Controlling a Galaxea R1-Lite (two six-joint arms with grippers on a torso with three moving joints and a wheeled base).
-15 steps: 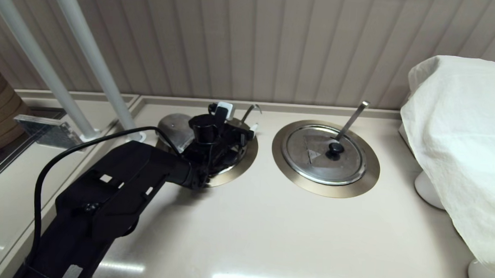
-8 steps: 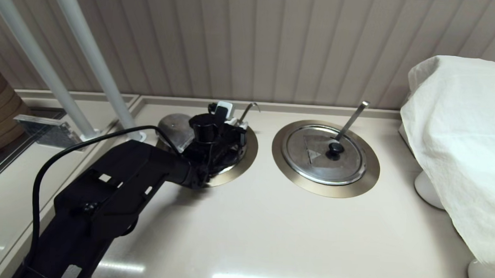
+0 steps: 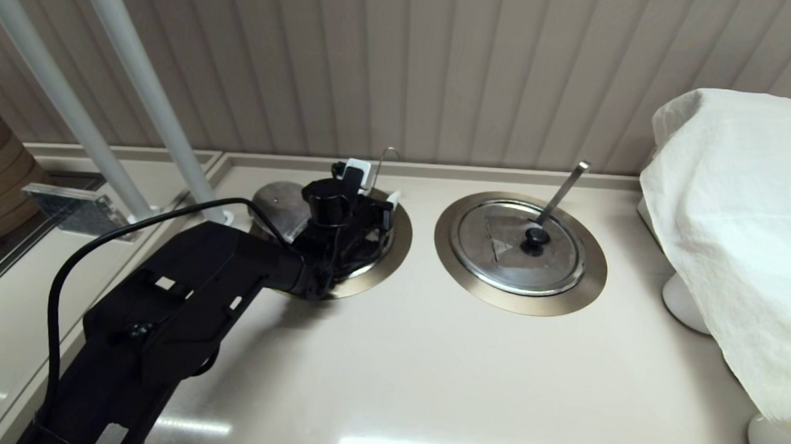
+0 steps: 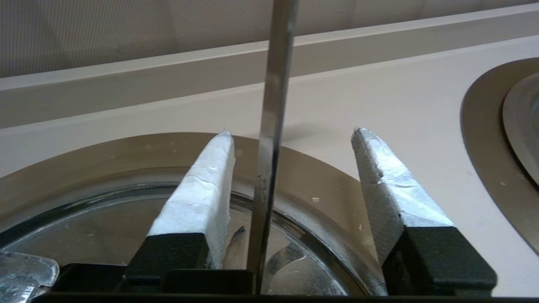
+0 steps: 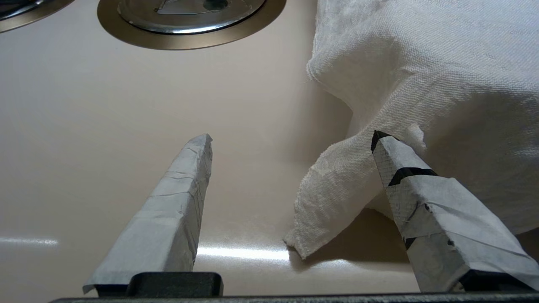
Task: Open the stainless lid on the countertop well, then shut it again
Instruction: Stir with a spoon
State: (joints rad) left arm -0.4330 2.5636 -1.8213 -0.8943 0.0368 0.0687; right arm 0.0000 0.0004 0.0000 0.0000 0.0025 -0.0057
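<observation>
The countertop well point(image 3: 373, 264) shows its bronze flange point(image 4: 126, 155) and open steel rim under my left arm. A grey round disc, apparently the stainless lid point(image 3: 277, 202), lies off the hole at the well's left side, partly behind the arm; its knob is hidden. My left gripper point(image 3: 378, 193) point(image 4: 292, 132) hangs open over the well's far edge. The thin hook-ended wire handle point(image 3: 386, 156) point(image 4: 269, 126) rises from the well between the fingers, close to one pad point(image 4: 202, 189), not clamped. The right gripper point(image 5: 290, 139) is open above the counter beside a white cloth.
A twin well on the right carries its lid point(image 3: 501, 253) with a black knob point(image 3: 536, 237) and a flat bar handle point(image 3: 564, 186). A white cloth point(image 3: 743, 217) covers something at the right edge. Two white poles point(image 3: 140, 97) and a lower ledge stand at the left.
The left gripper has shifted slightly left and back over the well. The wire handle's hook has swung from leaning right to nearly upright.
</observation>
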